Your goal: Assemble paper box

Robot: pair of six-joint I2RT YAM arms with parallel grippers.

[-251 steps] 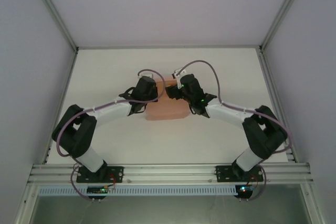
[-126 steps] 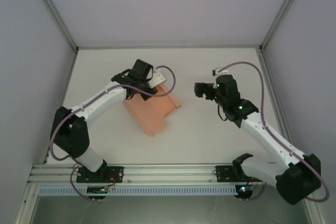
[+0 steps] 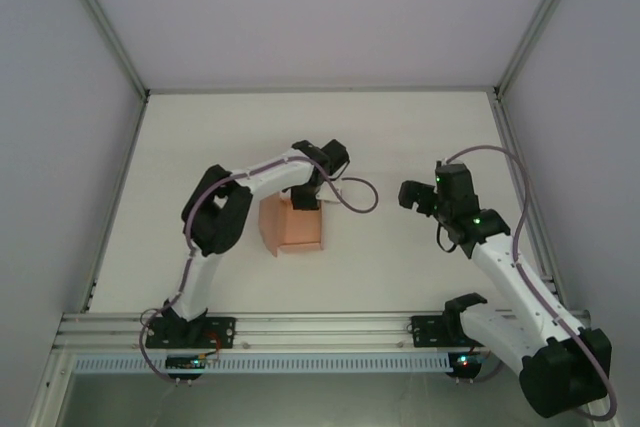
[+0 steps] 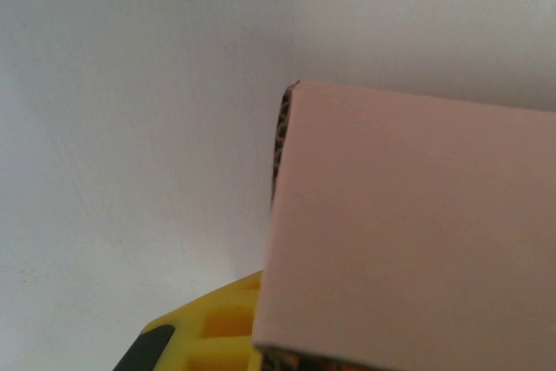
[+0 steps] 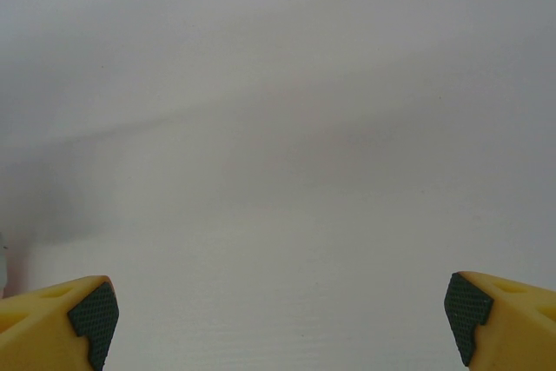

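Observation:
The paper box [image 3: 292, 228] is salmon-pink card, partly folded, with a side wall standing up at its left; it sits mid-table. My left gripper [image 3: 308, 199] is at the box's far edge, shut on the card. In the left wrist view a pink panel [image 4: 408, 232] spreads out from the jaws over most of the right side, and one yellow finger [image 4: 204, 332] shows beside it. My right gripper [image 3: 411, 196] hangs open over bare table well to the right of the box. Its two yellow fingertips [image 5: 87, 319] stand far apart with nothing between them.
The white table [image 3: 400, 257] is walled by pale panels, with an aluminium rail [image 3: 320, 329] along the near edge where both arm bases are bolted. A purple cable [image 3: 360, 197] loops off the left wrist beside the box.
The right gripper let go of the card, opened wide and pulled away to the right. The left arm swung the box round and kept it near the table's middle.

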